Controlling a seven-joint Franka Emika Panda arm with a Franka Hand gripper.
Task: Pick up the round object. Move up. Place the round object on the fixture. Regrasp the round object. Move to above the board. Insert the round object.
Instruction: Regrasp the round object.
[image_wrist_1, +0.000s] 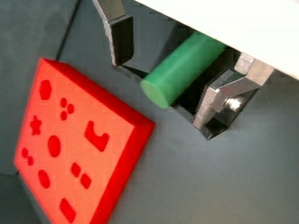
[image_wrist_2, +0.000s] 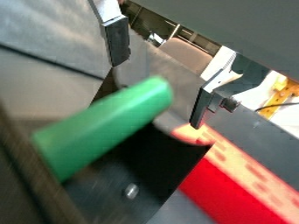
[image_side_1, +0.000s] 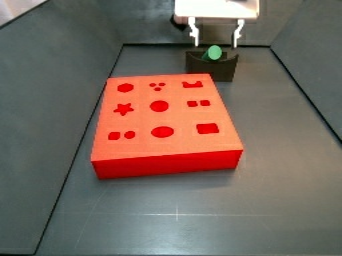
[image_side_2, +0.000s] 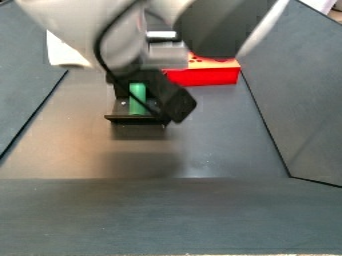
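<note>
1. Jaws stand apart: in both wrist views we see the gripper (image_wrist_1: 176, 74) with silver fingers (image_wrist_1: 121, 35) on either side of the round object (image_wrist_1: 184, 70), gaps visible on both sides, so not clamped on it.
2. The round object, a green peg, lies in the notch of the fixture (image_side_1: 218, 68); in a side view we see its green end (image_side_1: 214, 52) just above the dark block, between the finger tips.
3. The gripper (image_side_1: 215, 44) hangs over the fixture at the far end of the floor in that side view; in a side view from the opposite end the arm's bulk hides most of it, peg (image_side_2: 138, 97) and fixture (image_side_2: 138, 118) showing below.
4. Surface: dark grey matte floor (image_side_1: 201, 215), walled by grey panels (image_side_1: 54, 100) on the sides.
5. We read no writing or labels anywhere.
6. The board (image_side_1: 163, 122), red with circle, star, square and oval holes, lies flat mid-floor, just beside the fixture, not touching as far as we can tell.
7. In a wrist view the board (image_wrist_1: 76, 140) lies beside the gripper.
</note>
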